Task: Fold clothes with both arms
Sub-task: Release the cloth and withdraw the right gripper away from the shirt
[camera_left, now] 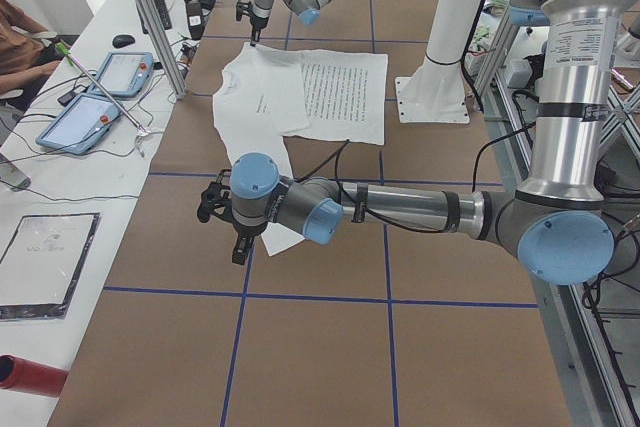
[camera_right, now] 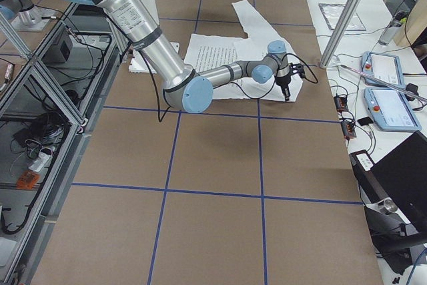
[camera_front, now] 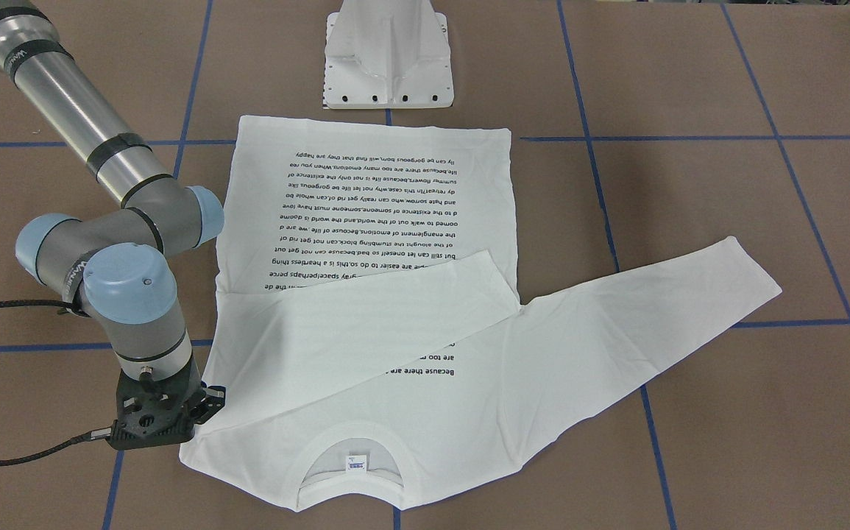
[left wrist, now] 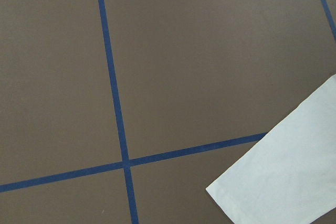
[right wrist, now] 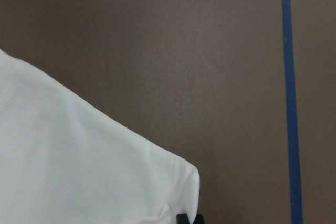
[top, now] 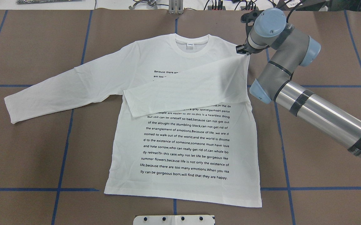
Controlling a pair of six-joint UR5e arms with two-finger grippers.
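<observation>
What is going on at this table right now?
A two-armed robot is folding a white long-sleeved T-shirt that lies flat, print up. One sleeve is already folded across the chest; the right gripper sits at that shoulder. The other sleeve is stretched out on the table, and the left gripper hovers clear of its cuff. Whether the left gripper is open or shut can't be told; the right one is shut.

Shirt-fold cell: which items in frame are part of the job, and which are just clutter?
In the job: T-shirt; right gripper at its shoulder; left gripper clear of the outstretched cuff.
Lying about: pedestal base; two tablets and red cylinder on the side bench.
</observation>
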